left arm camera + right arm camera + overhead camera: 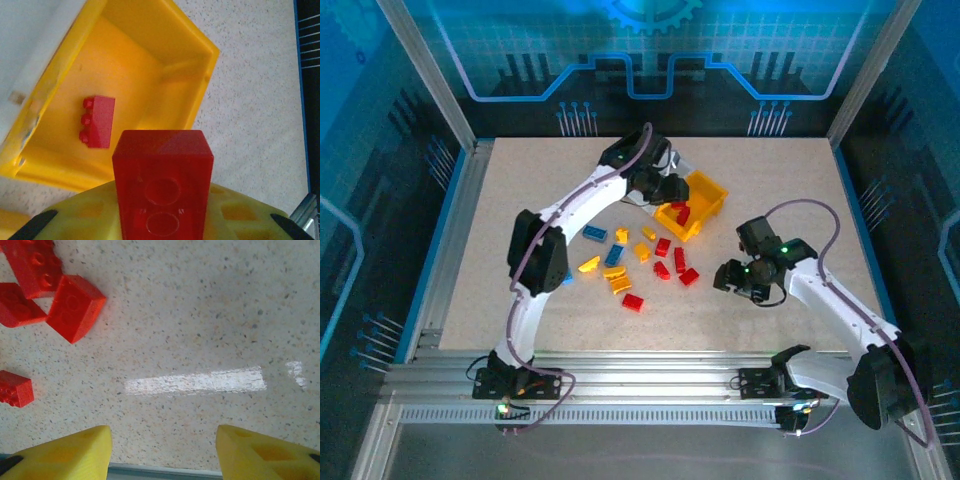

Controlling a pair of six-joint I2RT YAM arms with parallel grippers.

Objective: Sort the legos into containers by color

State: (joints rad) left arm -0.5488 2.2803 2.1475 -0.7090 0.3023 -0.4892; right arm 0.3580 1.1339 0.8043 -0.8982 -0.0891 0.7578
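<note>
My left gripper [162, 222] is clamped nearly closed on a red brick [162, 170], hanging just above the yellow-orange bin [200, 60], which sits at the far side of the table [520, 190]. One red brick [97, 121] already lies on the bin's floor, so I take this as the bin for reds. In the left wrist view my brick seems to sit over the bin's near wall, so I'd nudge forward until it is over the open floor, stay clear of the white bin [30, 40] beside it, drop low, then open gently so nothing bounces out. My right gripper [162, 450] stands partly open and holds nothing, low over bare table just beside several loose red bricks [75, 307]. The other legos [620, 262] lie scattered mid-table.
</note>
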